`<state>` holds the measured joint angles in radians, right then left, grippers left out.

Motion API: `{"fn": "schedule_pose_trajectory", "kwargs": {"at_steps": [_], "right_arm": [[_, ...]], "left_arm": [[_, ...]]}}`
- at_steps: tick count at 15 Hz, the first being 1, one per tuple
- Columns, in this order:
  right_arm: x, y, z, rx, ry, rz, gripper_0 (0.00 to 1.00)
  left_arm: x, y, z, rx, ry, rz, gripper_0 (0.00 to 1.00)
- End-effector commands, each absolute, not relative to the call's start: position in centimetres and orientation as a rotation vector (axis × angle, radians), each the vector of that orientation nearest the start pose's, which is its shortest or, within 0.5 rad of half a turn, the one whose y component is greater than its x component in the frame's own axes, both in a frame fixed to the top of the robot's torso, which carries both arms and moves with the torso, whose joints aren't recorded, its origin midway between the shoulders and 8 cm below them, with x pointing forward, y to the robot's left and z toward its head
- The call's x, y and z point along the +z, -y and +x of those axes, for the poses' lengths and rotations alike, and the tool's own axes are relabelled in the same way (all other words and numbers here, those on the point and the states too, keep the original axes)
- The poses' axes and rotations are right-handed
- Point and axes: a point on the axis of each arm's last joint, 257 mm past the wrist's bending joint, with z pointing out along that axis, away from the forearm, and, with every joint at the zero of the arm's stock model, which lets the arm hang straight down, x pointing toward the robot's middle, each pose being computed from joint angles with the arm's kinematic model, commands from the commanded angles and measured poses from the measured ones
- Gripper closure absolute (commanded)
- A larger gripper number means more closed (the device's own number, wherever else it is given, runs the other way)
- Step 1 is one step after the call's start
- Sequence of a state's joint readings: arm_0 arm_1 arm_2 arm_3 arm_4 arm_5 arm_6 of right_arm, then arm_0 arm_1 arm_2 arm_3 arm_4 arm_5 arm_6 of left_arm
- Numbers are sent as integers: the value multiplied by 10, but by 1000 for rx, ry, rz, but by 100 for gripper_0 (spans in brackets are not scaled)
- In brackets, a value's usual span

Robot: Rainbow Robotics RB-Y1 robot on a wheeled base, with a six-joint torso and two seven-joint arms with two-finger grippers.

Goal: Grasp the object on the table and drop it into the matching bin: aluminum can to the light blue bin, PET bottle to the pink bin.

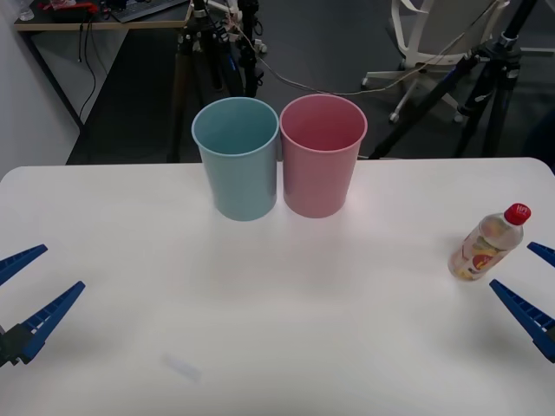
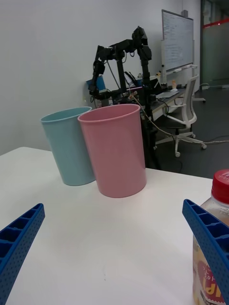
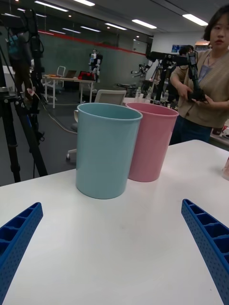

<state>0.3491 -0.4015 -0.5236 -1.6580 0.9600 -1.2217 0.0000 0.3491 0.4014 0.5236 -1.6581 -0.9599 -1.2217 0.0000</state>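
The PET bottle (image 1: 488, 244), clear with a red cap and a yellow-orange label, stands upright near the right edge of the white table (image 1: 260, 347). My right gripper (image 1: 536, 282) is open just to its right, not touching it. In the right wrist view the bottle (image 2: 221, 187) rises partly behind one blue finger (image 2: 210, 240) of the open right gripper (image 2: 114, 252). The light blue bin (image 1: 236, 156) and the pink bin (image 1: 321, 156) stand side by side at the table's far middle, blue on the left. My left gripper (image 1: 35, 290) hangs open at the left edge, holding nothing.
Tripods, cables and an office chair (image 1: 425, 35) stand on the dark floor beyond the table's far edge. In the left wrist view the light blue bin (image 3: 107, 147) and pink bin (image 3: 150, 143) stand ahead of the open left gripper (image 3: 112, 243). A wide stretch of tabletop lies between the grippers.
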Motion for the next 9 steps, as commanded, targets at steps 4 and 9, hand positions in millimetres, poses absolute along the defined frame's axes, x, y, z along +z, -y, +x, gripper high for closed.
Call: {"fn": "schedule_pose_trajectory", "kwargs": {"at_steps": [4, 9], "right_arm": [[-176, 330, 345, 586, -1442, -434, 0], [-183, 333, 338, 584, -1460, -428, 0]], "left_arm": [[-169, -330, 342, -567, -1441, 465, 0], [-169, -330, 342, -567, -1441, 465, 0]]}}
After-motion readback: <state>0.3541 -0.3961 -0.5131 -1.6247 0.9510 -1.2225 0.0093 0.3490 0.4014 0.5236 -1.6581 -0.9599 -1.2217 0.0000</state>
